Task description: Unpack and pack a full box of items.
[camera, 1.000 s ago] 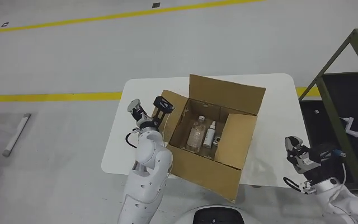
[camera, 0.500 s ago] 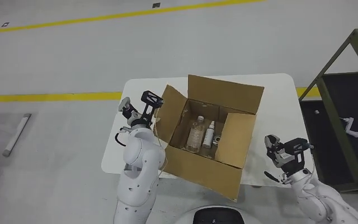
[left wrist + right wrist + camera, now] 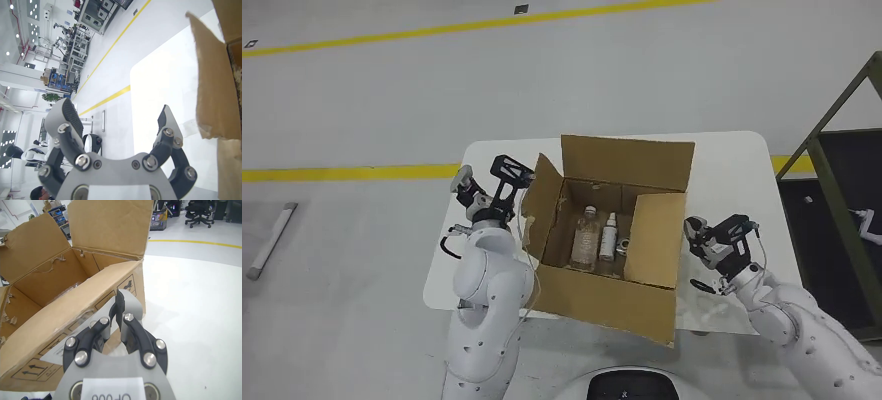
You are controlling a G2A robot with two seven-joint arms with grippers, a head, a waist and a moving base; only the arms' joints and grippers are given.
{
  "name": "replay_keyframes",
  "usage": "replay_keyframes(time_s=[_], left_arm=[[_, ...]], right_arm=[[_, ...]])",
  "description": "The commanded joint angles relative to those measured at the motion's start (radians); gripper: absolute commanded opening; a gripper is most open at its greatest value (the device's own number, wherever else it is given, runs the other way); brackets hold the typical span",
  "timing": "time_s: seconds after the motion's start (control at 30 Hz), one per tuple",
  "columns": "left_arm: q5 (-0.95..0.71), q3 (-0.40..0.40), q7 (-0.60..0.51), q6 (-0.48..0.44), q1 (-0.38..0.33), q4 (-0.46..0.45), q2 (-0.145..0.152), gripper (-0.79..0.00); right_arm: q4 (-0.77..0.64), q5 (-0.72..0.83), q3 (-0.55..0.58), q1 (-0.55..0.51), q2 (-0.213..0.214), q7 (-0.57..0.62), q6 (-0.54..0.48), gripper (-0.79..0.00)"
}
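Note:
An open cardboard box (image 3: 617, 285) stands mid-table with its flaps up. Inside lie a clear plastic bottle (image 3: 586, 240), a white spray bottle (image 3: 609, 237) and a small item beside them that I cannot make out. My left gripper (image 3: 489, 186) hovers open just outside the box's left flap (image 3: 213, 85), nothing between its fingers (image 3: 70, 113). My right gripper (image 3: 119, 300) is shut and empty, close against the box's right outer wall (image 3: 75, 317); in the top view this right gripper (image 3: 720, 238) sits just right of the box.
The white table (image 3: 732, 160) has bare room behind and to the right of the box, and a strip on the left. A dark metal rack (image 3: 842, 170) stands past the table's right edge.
The right arm has swung in from the table's right edge to the box's side. The box has turned and shifted a little left. The left gripper has drawn back left, off the flap.

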Motion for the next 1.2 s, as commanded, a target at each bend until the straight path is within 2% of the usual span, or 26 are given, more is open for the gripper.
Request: replay_keyframes(time_s=[0.0,0.2,0.4,0.53,0.63,0.83,0.9,1.17], left_arm=[[-0.074,0.001,-0.007,0.007,-0.006,-0.009,-0.005,0.000],[-0.247,0.052,-0.002,0.012,-0.028,-0.012,-0.023,0.000],[-0.584,0.113,-0.003,0.033,-0.036,0.010,-0.048,0.000],[-0.867,0.136,-0.047,0.042,-0.033,0.048,-0.064,0.000],[-1.030,0.145,-0.130,0.065,-0.050,0.091,-0.072,0.000],[-1.260,0.136,-0.179,0.178,-0.066,0.199,-0.083,0.000],[-1.405,0.120,-0.193,0.236,-0.063,0.234,-0.089,0.000],[-1.406,0.127,-0.212,0.218,-0.079,0.244,-0.087,0.000]], right_arm=[[0.032,0.007,-0.007,0.027,-0.002,0.013,-0.048,-0.785],[0.094,-0.020,0.012,0.089,-0.002,0.006,-0.085,-0.785],[0.039,-0.050,0.096,0.030,0.014,-0.021,-0.084,-0.785],[-0.069,-0.043,0.190,-0.082,0.031,-0.017,-0.095,-0.785],[-0.192,0.003,0.276,-0.216,0.042,0.000,-0.099,-0.785],[-0.428,0.029,0.442,-0.489,0.053,0.017,-0.062,-0.785],[-0.485,0.034,0.485,-0.560,0.053,0.005,-0.065,-0.785],[-0.586,0.054,0.580,-0.733,0.038,-0.096,-0.006,-0.785]])
